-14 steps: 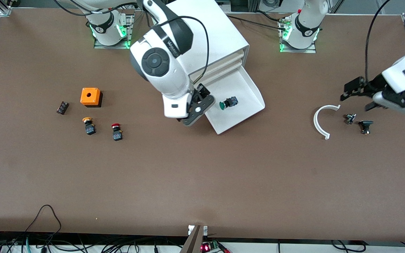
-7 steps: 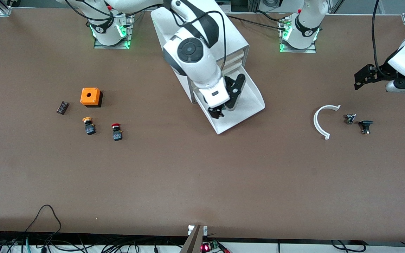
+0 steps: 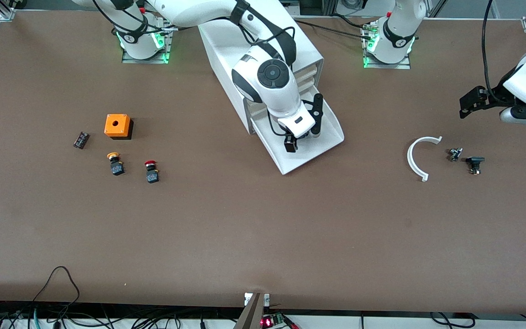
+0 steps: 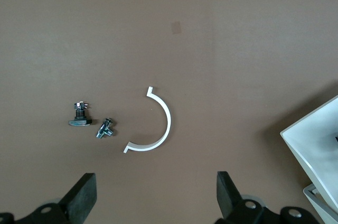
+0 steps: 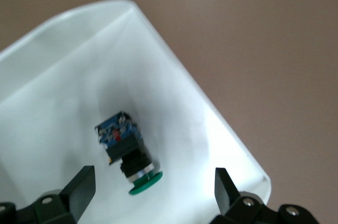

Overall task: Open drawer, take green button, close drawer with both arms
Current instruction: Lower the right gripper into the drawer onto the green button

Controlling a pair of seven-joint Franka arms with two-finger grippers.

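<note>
The bottom drawer point(image 3: 300, 159) of the white cabinet point(image 3: 219, 43) stands pulled open. My right gripper point(image 3: 303, 138) is open and hangs over the drawer's inside. It hides the green-capped button in the front view. In the right wrist view the button point(image 5: 127, 152) lies on its side on the drawer's floor point(image 5: 211, 113), its green cap between my open fingers point(image 5: 153, 189), untouched. My left gripper point(image 3: 491, 107) is open and empty over the table at the left arm's end. In the left wrist view it point(image 4: 156, 195) hangs above three parts on the table, with a corner of the drawer point(image 4: 317, 139) showing.
A white curved piece point(image 3: 417, 157) and two small dark parts point(image 3: 454, 154) point(image 3: 474, 163) lie under the left gripper. Toward the right arm's end lie an orange box point(image 3: 118, 125), a yellow-capped button point(image 3: 115, 163), a red-capped button point(image 3: 151, 170) and a small black part point(image 3: 81, 140).
My right gripper has moved from beside the drawer to over its inside and now covers the button. My left gripper has drawn back toward its end of the table.
</note>
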